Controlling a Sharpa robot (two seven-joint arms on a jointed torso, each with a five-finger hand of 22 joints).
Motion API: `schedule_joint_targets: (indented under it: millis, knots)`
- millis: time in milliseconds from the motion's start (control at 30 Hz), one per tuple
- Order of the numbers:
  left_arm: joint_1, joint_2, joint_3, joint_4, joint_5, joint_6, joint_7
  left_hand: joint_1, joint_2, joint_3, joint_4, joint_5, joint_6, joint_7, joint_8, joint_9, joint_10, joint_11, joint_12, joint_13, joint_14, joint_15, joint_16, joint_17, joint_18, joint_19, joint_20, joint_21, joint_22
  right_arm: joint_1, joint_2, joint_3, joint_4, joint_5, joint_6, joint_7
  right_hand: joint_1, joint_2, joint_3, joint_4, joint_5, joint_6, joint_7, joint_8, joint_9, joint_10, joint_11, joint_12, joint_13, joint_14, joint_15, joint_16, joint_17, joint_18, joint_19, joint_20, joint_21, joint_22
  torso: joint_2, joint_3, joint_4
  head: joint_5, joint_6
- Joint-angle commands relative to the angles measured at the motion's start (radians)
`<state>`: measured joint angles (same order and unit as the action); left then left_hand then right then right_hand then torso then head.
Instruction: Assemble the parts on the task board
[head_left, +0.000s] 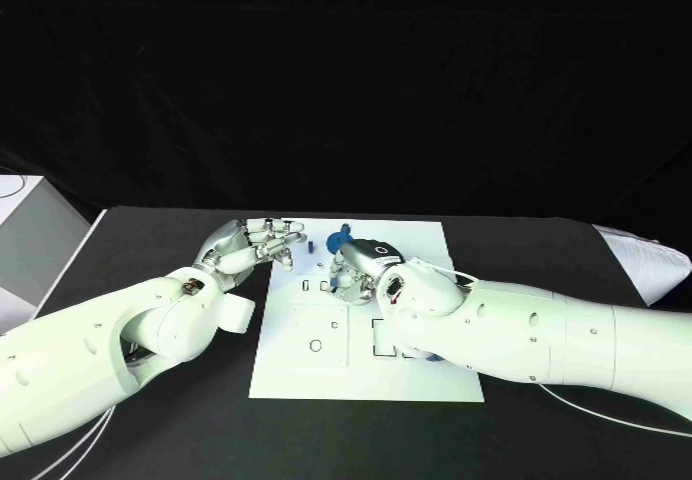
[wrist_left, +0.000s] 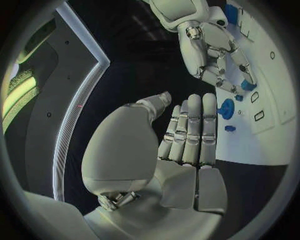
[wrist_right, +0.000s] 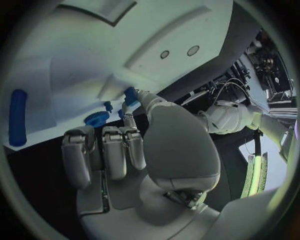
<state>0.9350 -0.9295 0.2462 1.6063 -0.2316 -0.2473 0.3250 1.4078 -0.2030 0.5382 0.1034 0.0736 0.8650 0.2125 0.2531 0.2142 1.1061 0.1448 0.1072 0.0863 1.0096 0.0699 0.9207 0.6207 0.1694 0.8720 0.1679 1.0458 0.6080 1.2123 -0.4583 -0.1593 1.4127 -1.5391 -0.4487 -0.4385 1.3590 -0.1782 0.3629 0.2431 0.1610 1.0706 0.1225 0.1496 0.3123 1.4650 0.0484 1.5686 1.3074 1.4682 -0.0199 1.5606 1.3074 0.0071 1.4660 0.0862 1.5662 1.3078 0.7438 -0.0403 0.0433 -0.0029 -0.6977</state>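
Note:
The white task board (head_left: 361, 372) lies in the middle of the black table. My left hand (head_left: 260, 243) hovers at its far left corner, palm bare and fingers straight side by side (wrist_left: 190, 130), holding nothing. A round blue part (head_left: 340, 240) (wrist_left: 226, 108) stands on the board just past those fingertips. My right hand (head_left: 361, 265) (wrist_left: 215, 55) is above the board's far half. It pinches a small blue part (wrist_right: 130, 95) (wrist_left: 248, 86) between thumb and a fingertip, with the other fingers (wrist_right: 112, 150) curled in.
A long blue part (wrist_right: 17, 117) lies on the board, away from the hand. Two more small blue parts (wrist_left: 230, 128) (wrist_left: 239, 98) sit near the round one. Rectangular slots (head_left: 382, 340) open in the board. A white box (head_left: 22, 240) stands at far left, a pale bag (head_left: 642, 260) at right.

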Motion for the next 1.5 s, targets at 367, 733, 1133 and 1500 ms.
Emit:
schedule_joint_targets:
  millis: [367, 733, 1133, 1500]
  knots:
    - [0.0, 0.004, 0.001, 0.0, -0.003, 0.027, -0.002, -0.008, 0.005, 0.005, -0.003, -0.002, -0.009, 0.002, -0.002, 0.001, -0.006, 0.0, -0.003, 0.0, 0.007, 0.0, 0.005, -0.001, 0.016, 0.007, 0.0, 0.006, 0.0, -0.008, 0.004, -0.001, -0.009, -0.006, -0.007, 0.019, -0.017, -0.005, -0.008, 0.008, -0.002, -0.004, 0.0, 0.005, 0.0, 0.106, -0.006, 0.002, 0.263, 0.096, -0.006, 0.0, 0.234, -0.007, 0.105, -0.004, 0.005, 0.263, -0.001, 0.0001, -0.0004, 0.003, -0.003]
    - [0.0, 0.004, 0.001, -0.001, -0.003, 0.029, -0.003, -0.008, 0.005, 0.005, -0.003, -0.002, -0.009, 0.002, -0.002, 0.001, -0.006, 0.0, -0.003, 0.0, 0.007, 0.0, 0.005, -0.001, 0.016, 0.007, 0.0, 0.006, 0.0, -0.01, 0.007, -0.001, -0.011, -0.006, -0.011, 0.023, -0.02, -0.022, -0.018, 0.008, -0.008, -0.018, 0.004, 0.001, -0.002, 0.106, -0.002, 0.002, 0.263, 0.094, -0.003, -0.002, 0.228, -0.007, 0.105, -0.003, 0.005, 0.263, 0.0, -0.0001, -0.0009, 0.001, -0.005]
    - [0.0, 0.004, 0.001, -0.001, -0.003, 0.03, -0.004, -0.008, 0.005, 0.005, -0.003, -0.002, -0.009, 0.002, -0.002, 0.001, -0.006, 0.0, -0.003, 0.0, 0.007, 0.0, 0.005, -0.001, 0.016, 0.007, 0.0, 0.006, 0.0, -0.011, 0.007, -0.001, -0.011, -0.006, -0.022, 0.024, -0.026, -0.036, -0.043, 0.018, -0.029, -0.035, 0.011, -0.004, -0.006, 0.106, 0.004, 0.002, 0.263, 0.094, 0.002, -0.003, 0.224, -0.007, 0.105, 0.002, 0.005, 0.263, 0.0, -0.0003, -0.0001, 0.001, -0.004]
    - [0.0, 0.004, 0.001, -0.002, -0.004, 0.032, -0.004, -0.008, 0.005, 0.005, -0.003, -0.002, -0.009, 0.002, -0.002, 0.001, -0.006, 0.0, -0.003, 0.0, 0.007, 0.0, 0.005, -0.001, 0.016, 0.007, 0.0, 0.006, 0.0, -0.011, 0.005, -0.001, -0.009, -0.006, -0.044, 0.021, -0.084, -0.031, -0.189, 0.05, -0.107, -0.063, 0.016, -0.006, -0.013, 0.106, 0.009, 0.002, 0.263, 0.093, 0.008, -0.004, 0.222, -0.007, 0.105, 0.008, 0.005, 0.263, 0.0, 0.0006, -0.0008, 0.002, -0.003]
